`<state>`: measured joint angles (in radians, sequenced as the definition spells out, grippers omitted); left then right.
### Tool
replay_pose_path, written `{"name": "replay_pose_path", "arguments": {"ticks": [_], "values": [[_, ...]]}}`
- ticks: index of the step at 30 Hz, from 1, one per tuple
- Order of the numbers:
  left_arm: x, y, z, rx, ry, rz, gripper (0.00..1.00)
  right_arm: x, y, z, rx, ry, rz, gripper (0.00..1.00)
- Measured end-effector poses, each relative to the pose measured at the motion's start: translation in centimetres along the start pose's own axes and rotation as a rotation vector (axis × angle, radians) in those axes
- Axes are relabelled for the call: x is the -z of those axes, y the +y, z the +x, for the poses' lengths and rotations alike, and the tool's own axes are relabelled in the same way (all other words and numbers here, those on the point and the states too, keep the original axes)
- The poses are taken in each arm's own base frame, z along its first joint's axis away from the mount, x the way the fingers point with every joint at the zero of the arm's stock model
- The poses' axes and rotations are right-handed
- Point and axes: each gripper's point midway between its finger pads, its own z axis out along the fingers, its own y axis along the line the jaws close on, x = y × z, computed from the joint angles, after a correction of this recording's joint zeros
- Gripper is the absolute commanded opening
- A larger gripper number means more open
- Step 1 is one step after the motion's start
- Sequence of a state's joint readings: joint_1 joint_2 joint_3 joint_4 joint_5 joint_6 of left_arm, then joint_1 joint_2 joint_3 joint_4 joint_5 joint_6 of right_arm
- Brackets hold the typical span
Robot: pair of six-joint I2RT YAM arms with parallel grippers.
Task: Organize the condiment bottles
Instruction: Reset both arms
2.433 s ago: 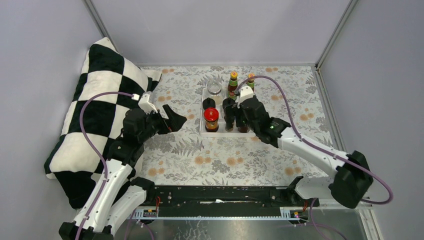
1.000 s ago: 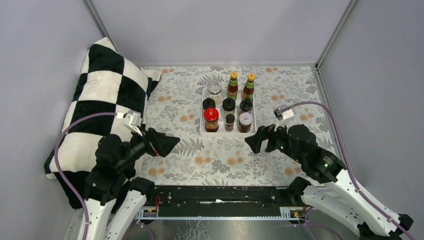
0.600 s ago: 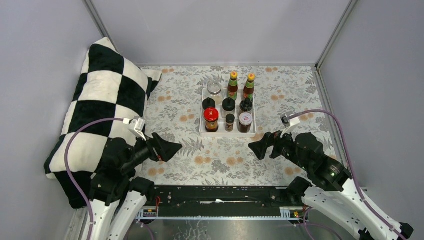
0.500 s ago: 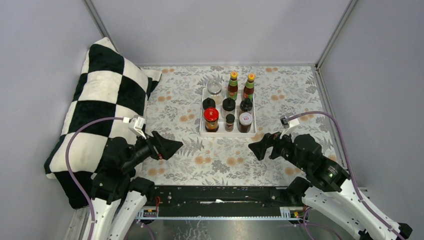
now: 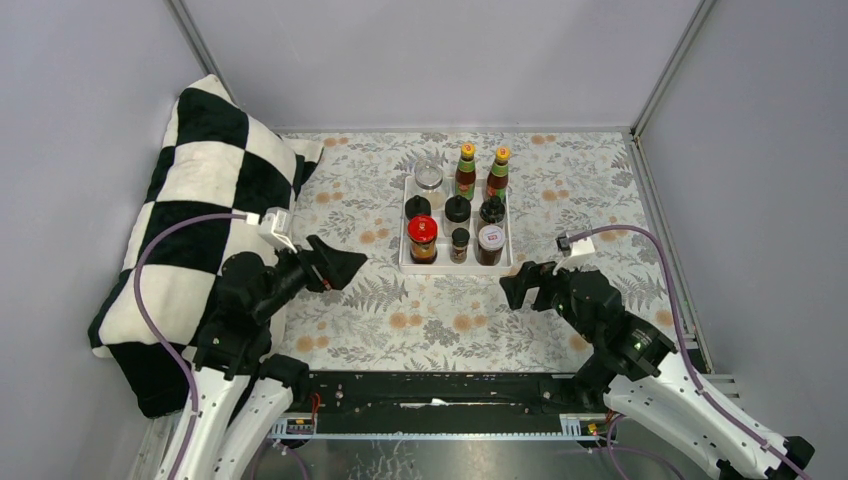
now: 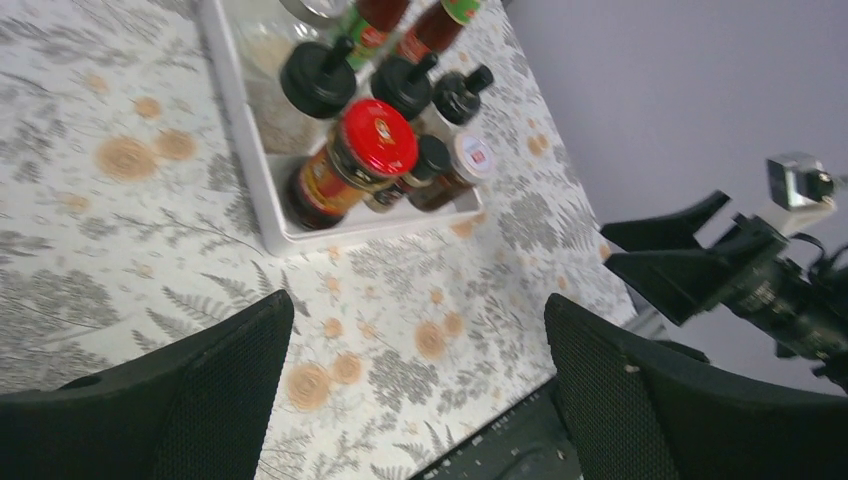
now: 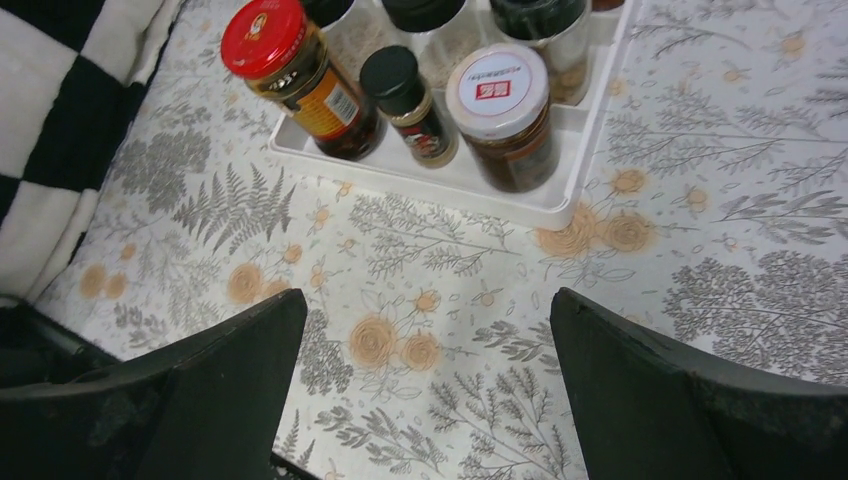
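Observation:
All the condiment bottles stand in the white tray (image 5: 455,266). The two tall red-sauce bottles (image 5: 466,170) (image 5: 497,172) are at the back, beside a clear-lidded jar (image 5: 428,176). Three black-lidded jars fill the middle row (image 5: 457,209). The front row holds a red-lidded jar (image 5: 422,238) (image 7: 290,60) (image 6: 370,150), a small black-capped bottle (image 5: 459,243) (image 7: 400,85) and a white-lidded jar (image 5: 489,243) (image 7: 497,95). My left gripper (image 5: 345,268) (image 6: 418,340) is open and empty, left of the tray. My right gripper (image 5: 515,288) (image 7: 428,340) is open and empty, in front of the tray's right corner.
A black-and-white checkered pillow (image 5: 200,200) lies along the left side, behind my left arm. Grey walls close in the back and both sides. A floral cloth (image 5: 440,320) covers the table between the tray and the arm bases.
My right gripper was at the tray's front jars 2.4 s ago and has pulled back toward the near edge, empty. My left gripper also drew back, then edged forward slightly.

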<state>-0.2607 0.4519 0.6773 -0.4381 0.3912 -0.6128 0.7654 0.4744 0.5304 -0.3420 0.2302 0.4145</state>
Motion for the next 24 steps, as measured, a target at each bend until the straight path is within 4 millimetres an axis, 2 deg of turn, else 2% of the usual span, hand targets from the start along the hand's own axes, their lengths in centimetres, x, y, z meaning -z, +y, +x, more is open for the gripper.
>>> {"name": "replay_pose_path", "arguments": {"ticks": [6, 13, 20, 24], "values": [[0.0, 1.3, -2.3, -0.068, -0.084, -0.092, 0.99, -0.4, -1.5, -1.5, 0.030, -0.096, 0.074, 1.00], [0.3, 1.2, -4.6, -0.129, -0.145, -0.133, 0.99, 0.0, -3.9, -2.0, 0.053, -0.219, 0.150, 1.00], [-1.8, 2.5, -4.8, -0.153, -0.124, -0.214, 0.99, -0.8, -5.3, -2.3, 0.083, -0.226, 0.250, 1.00], [-3.6, 1.8, -4.5, -0.194, -0.104, -0.225, 0.99, -0.4, -6.2, -3.1, 0.079, -0.264, 0.301, 1.00]]}}
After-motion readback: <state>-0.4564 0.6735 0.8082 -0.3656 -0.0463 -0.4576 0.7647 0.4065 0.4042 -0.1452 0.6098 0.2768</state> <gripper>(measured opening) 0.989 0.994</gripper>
